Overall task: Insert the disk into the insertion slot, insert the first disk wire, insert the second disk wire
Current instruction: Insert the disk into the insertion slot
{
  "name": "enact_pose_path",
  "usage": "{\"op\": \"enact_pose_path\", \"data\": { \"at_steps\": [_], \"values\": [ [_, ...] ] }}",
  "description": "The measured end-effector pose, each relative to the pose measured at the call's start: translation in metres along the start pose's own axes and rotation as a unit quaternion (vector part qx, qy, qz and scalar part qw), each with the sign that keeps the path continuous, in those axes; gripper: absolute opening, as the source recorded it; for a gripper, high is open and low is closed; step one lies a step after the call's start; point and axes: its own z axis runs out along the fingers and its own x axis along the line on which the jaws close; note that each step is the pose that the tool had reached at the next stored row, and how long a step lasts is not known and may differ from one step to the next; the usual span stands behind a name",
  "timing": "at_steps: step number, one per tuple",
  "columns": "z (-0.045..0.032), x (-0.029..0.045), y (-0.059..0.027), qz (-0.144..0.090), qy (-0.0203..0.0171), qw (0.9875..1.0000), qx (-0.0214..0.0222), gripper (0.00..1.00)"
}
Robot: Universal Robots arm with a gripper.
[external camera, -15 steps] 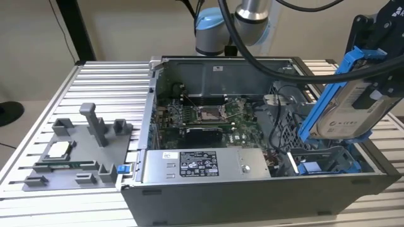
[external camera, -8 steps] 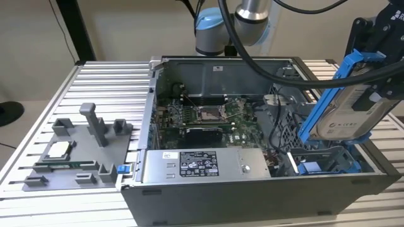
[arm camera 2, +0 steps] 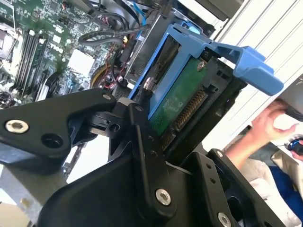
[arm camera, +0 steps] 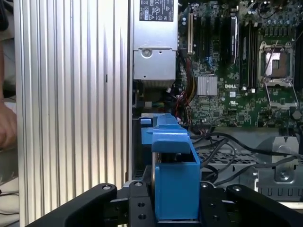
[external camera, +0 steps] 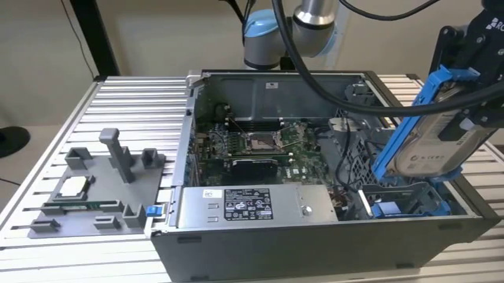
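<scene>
The pincer (external camera: 466,121) grips the blue-framed disk (external camera: 431,138) tilted above the drive bay (external camera: 403,203) at the exterior view's right of the open computer case (external camera: 315,250) on the ribbed counter (external camera: 134,100).

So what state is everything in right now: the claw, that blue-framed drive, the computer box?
computer case: open, its inside exposed.
gripper: shut on the disk.
disk: held tilted over the computer case, not yet inserted.
power-supply box: seated inside the computer case.
</scene>
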Motion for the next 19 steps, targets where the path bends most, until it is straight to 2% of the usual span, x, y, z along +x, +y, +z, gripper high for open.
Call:
{"op": "enact_pose_path", "data": {
  "at_steps": [19],
  "values": [
    [0.0089, -0.0001, -0.0044, 0.000, -0.0001, 1.0000, 0.0000, 0.00]
  ]
}}
